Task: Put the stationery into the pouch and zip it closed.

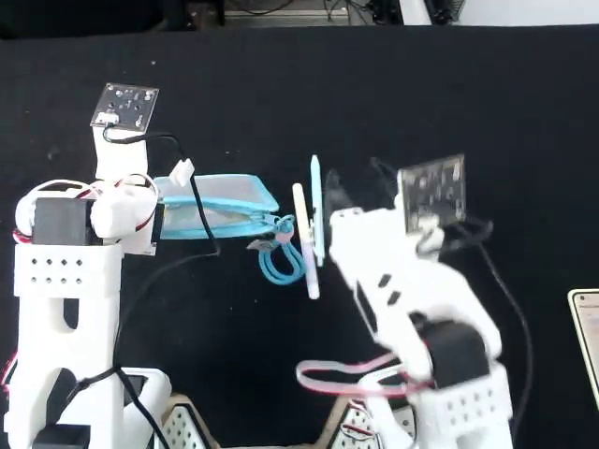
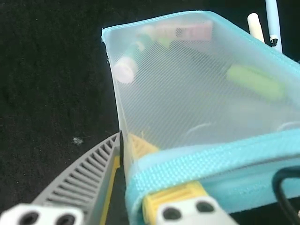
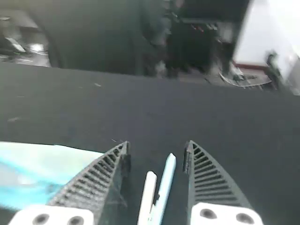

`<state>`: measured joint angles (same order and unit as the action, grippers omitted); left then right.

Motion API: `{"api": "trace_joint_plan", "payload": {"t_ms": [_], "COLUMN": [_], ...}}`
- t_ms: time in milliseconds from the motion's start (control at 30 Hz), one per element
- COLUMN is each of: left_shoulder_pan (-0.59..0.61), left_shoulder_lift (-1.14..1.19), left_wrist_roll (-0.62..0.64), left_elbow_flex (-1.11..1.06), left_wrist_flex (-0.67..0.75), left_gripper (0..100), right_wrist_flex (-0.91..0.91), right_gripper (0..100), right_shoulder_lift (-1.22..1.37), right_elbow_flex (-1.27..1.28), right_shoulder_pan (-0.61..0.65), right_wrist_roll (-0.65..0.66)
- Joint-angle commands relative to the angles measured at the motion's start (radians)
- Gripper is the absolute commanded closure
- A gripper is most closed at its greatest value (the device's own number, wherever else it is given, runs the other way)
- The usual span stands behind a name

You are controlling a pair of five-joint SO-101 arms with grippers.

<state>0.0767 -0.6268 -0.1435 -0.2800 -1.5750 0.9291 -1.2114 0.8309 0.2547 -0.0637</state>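
A teal mesh pouch [image 1: 225, 208] is held up over the black table, left of centre. Through its mesh [image 2: 197, 93] I see a green marker [image 2: 255, 80] and a pink-and-white item [image 2: 180, 31] inside. My left gripper [image 1: 161, 213] is shut on the pouch's left end, and one ribbed finger [image 2: 89, 176] presses its edge. Right of the pouch, a white pen [image 1: 304, 245] and a light-blue pen [image 1: 316, 201] lie side by side. My right gripper [image 3: 157, 150] is open and is high above the table, not around the pens [image 3: 161, 187]. In the high view it [image 1: 326, 213] sits just right of them.
A teal cord loop [image 1: 279, 260] trails from the pouch's zipper end towards the pens. A white object [image 1: 587, 327] lies at the table's right edge. The far strip of the black table [image 1: 374, 94] is bare cloth.
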Motion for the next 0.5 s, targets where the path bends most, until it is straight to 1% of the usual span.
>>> {"api": "trace_joint_plan", "payload": {"t_ms": [0, 100, 167, 467], "left_shoulder_pan": [-0.005, -0.007, -0.008, -0.010], "left_shoulder_lift": [0.002, 0.002, 0.002, 0.002], "left_wrist_roll": [0.008, 0.008, 0.008, 0.008], "left_elbow_flex": [0.002, 0.002, 0.002, 0.001], "left_wrist_flex": [0.011, 0.011, 0.011, 0.011], "left_gripper": [97, 97, 97, 97], "right_wrist_flex": [-0.054, -0.118, -0.163, -0.364], "right_gripper": [80.9, 80.9, 80.8, 80.8], "right_shoulder_lift": [0.148, 0.295, 0.390, 0.654], "right_elbow_flex": [-0.067, -0.070, -0.070, -0.056], "right_shoulder_pan": [-0.097, -0.150, -0.158, -0.161], "right_wrist_roll": [-0.075, -0.146, -0.167, -0.173]}}
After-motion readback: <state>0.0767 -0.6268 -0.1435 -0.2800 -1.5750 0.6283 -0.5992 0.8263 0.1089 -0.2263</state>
